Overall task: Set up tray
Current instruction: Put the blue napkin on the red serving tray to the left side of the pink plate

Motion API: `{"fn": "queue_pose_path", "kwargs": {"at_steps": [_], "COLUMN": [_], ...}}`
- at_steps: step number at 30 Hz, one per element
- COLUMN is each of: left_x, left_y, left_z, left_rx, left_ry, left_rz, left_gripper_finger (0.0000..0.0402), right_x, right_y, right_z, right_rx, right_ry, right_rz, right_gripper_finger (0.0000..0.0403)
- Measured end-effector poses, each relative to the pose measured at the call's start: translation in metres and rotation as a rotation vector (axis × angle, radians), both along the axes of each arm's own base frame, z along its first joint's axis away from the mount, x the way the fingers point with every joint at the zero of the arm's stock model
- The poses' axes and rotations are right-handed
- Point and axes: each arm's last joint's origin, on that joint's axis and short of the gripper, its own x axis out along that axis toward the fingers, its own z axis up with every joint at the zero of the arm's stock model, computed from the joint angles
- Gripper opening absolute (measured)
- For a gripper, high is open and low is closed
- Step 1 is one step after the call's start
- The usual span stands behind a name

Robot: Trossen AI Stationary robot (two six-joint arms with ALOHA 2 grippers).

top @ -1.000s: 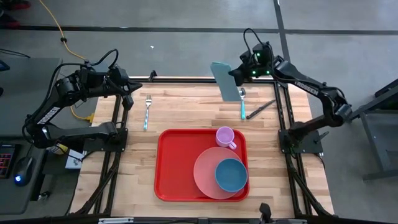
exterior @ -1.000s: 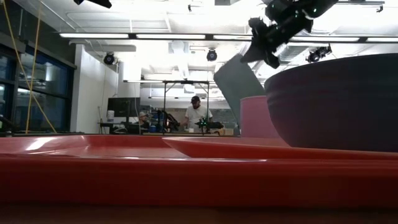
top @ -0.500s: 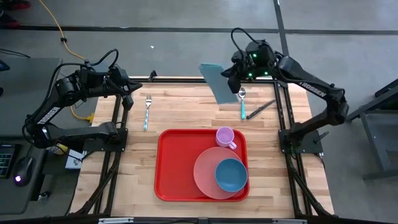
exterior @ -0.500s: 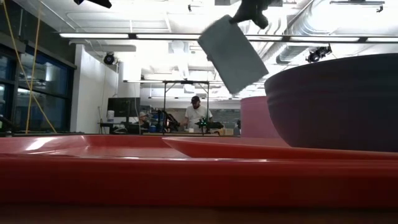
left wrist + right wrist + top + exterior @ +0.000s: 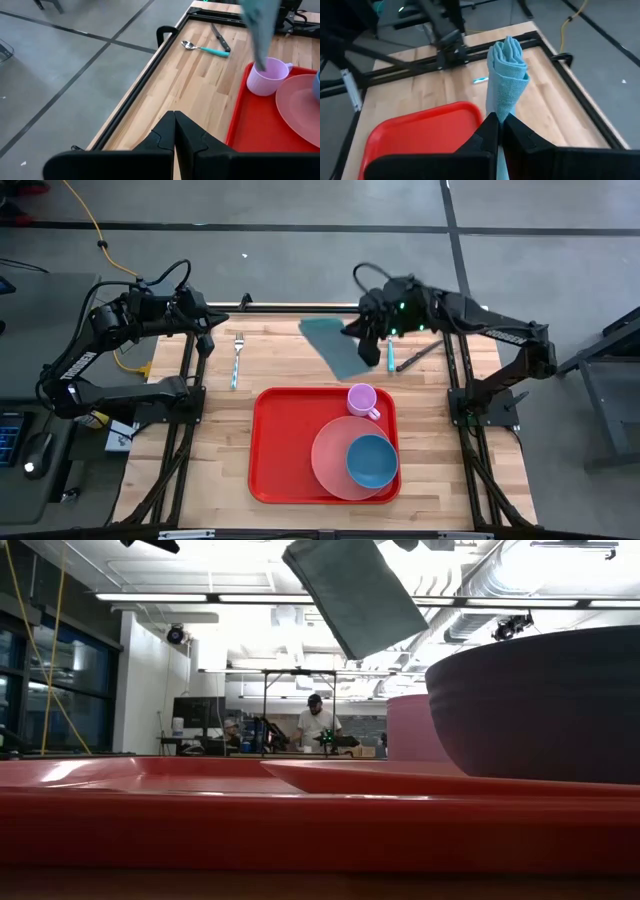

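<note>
I am holding a folded teal cloth (image 5: 332, 346) pinched tight in my right gripper (image 5: 368, 335), with my fingers (image 5: 490, 131) pressed together on its edge. In the high view the cloth is hanging above the far middle of the wooden table (image 5: 290, 365), just beyond the far rim of the tray (image 5: 275, 445). In my right wrist view the cloth is standing up out of my fingers in a bunched fold, with a corner of the tray showing below it.

The red tray is lying flat on the near middle of the table. It is carrying a round pink plate (image 5: 335, 465) with a blue bowl (image 5: 371, 461) sitting on it, and a small pink cup (image 5: 362, 399) is standing in the tray's far right corner, just beside the plate.

On the bare wood, a fork (image 5: 237, 358) is lying just beyond the tray's far left corner. A spoon (image 5: 205, 48) with a teal handle and a dark knife (image 5: 418, 354) are lying near the far right corner.

My left gripper (image 5: 207, 320) is waiting over the table's far left edge, with its fingers (image 5: 165, 137) pressed almost together and holding nothing.
</note>
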Motion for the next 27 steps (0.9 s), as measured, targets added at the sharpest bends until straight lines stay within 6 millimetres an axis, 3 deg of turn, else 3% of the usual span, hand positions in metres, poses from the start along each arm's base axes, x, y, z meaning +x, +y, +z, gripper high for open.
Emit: {"fn": "queue_pose_path", "kwargs": {"at_steps": [15,27], "left_x": [0.001,0.001], "left_y": [0.001,0.001], "left_z": [0.001,0.001], "left_rx": [0.004,0.009], "left_ry": [-0.014,-0.01], "left_rz": [0.004,0.0], "left_gripper_finger": [0.0035,0.0035], "right_x": [0.029,0.072], "right_y": [0.091,0.157], "right_z": [-0.014,-0.032], "right_rx": [0.048,0.156], "right_ry": [-0.009,-0.216], "right_rz": [0.146,0.047], "right_gripper_finger": [0.0,0.0]}}
